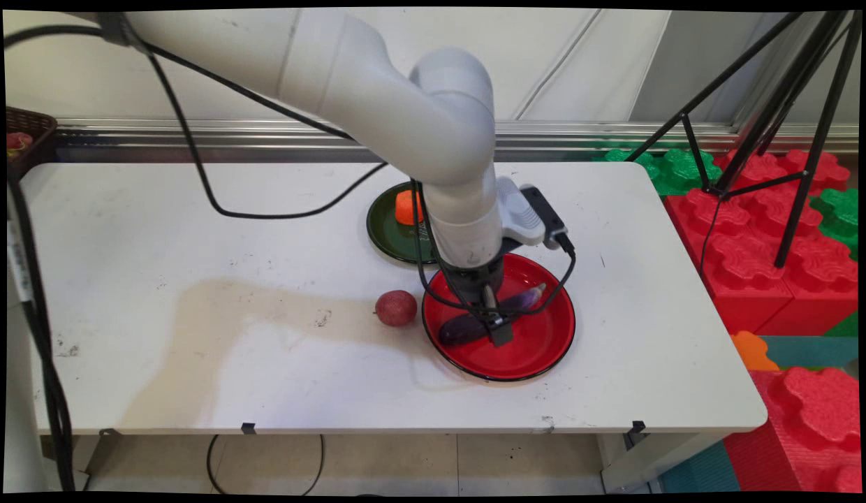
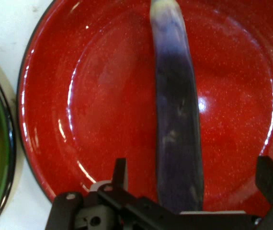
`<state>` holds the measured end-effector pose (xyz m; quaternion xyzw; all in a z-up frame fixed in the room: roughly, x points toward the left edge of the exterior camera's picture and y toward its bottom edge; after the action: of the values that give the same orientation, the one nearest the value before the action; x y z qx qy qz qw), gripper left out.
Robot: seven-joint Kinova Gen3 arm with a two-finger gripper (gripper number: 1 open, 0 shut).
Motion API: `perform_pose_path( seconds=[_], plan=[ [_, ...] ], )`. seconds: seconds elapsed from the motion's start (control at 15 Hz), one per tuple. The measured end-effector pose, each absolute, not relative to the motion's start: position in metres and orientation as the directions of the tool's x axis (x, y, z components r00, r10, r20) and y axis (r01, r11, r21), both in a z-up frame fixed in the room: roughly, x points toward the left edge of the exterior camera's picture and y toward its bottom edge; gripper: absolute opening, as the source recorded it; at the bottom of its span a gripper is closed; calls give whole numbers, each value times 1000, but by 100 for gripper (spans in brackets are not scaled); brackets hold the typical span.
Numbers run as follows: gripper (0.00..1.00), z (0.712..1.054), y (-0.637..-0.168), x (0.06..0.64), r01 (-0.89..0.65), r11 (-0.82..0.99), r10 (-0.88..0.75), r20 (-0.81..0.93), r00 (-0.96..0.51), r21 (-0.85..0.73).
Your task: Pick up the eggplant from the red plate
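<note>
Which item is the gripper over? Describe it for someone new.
On the white table, find the red plate right of centre, under the gripper. The eggplant lies in it: long, dark purple, unlike the round red fruit beside the plate.

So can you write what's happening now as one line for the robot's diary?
gripper: open, astride eggplant | eggplant: lying in red plate | beside plate: red fruit | behind: green plate with orange piece

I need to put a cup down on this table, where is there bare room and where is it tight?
Free: the table left of the red round fruit, and the front strip below the red plate. Crowded: mid-table, where the gripper sits over the eggplant, beside the green plate holding an orange piece.
</note>
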<state>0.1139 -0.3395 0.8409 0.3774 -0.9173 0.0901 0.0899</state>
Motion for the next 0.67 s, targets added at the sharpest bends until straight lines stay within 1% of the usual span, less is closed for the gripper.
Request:
perform_pose_path(
  seconds=[0.67],
  plan=[
    [100,802,-358,106,-702,708,-669,248,-700,-71]
  ],
)
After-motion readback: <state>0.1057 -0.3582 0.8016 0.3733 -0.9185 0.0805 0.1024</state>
